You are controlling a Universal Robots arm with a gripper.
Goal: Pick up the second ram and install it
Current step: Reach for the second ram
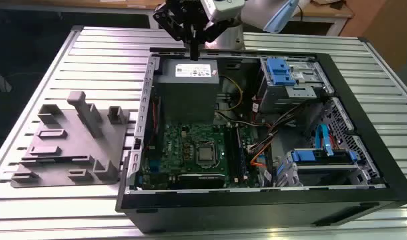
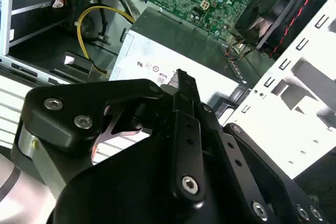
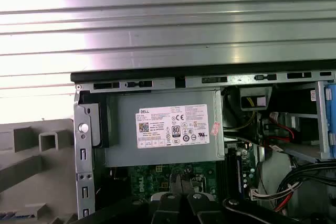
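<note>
My exterior view looks down from high and well back over the table [image 1: 103, 55] and open computer case [image 1: 257, 206]. Both wrist views sit close above its power supply [image 3: 168, 145] [image 2: 178, 31]; the second wrist view peers past the gripper [image 2: 181, 77].

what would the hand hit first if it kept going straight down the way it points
Most likely the grey power supply in the open computer case: the hand hangs right above its labelled end. Depth is hard to judge.

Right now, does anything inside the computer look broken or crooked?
Nothing stands out. The open black computer case lies flat on the ribbed metal table; its green motherboard and grey power supply box sit straight. Its coloured cables are loosely bundled.
</note>
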